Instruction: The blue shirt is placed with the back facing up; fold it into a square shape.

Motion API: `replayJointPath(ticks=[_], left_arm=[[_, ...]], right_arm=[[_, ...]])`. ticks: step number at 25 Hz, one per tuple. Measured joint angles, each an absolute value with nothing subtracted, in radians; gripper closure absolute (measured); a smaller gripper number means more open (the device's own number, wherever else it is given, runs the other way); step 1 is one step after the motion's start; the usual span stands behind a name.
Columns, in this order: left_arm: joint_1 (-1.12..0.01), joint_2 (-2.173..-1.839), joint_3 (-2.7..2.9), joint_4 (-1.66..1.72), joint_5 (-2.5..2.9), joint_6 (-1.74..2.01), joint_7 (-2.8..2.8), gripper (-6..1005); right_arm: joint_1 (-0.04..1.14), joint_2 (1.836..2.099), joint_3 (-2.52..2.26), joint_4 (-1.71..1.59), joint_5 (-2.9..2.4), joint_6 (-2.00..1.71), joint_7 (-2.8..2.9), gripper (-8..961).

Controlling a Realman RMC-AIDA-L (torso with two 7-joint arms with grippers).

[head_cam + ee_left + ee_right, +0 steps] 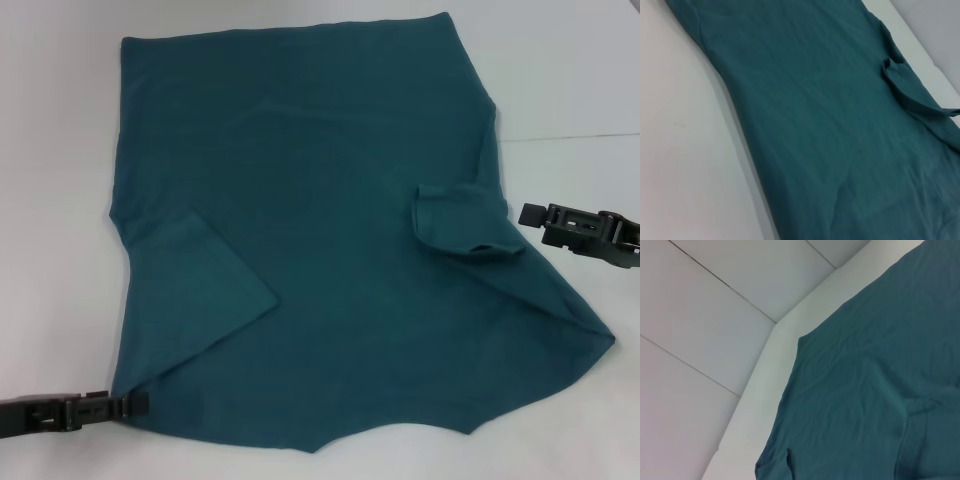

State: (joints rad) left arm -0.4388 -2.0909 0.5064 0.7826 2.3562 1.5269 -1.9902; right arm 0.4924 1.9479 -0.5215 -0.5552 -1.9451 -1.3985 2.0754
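Note:
The blue shirt (320, 230) lies spread flat on the white table (50, 200), plain side up. Its left sleeve (200, 290) is folded inward over the body, and its right sleeve (460, 222) is bunched and folded inward too. The near right corner (600, 340) sticks out to a point. My left gripper (135, 404) lies low at the shirt's near left corner, touching its edge. My right gripper (528, 213) sits just off the shirt's right edge, beside the bunched sleeve. Both wrist views show the shirt (830, 125) (880, 380) and the table.
The white table top (680, 150) runs on to the left of and behind the shirt. The table's edge (755, 415) shows in the right wrist view, with grey floor tiles (700, 315) beyond it.

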Motion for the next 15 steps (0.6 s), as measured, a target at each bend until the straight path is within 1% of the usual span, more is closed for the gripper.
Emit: replayJointPath(ticks=[15], left_arm=[[-0.442,-2.09,0.509,0.781,2.363,1.513,-1.999,125]], right_arm=[[0.492,1.945,-0.521,-0.555,-1.945,-1.396,2.08,54]])
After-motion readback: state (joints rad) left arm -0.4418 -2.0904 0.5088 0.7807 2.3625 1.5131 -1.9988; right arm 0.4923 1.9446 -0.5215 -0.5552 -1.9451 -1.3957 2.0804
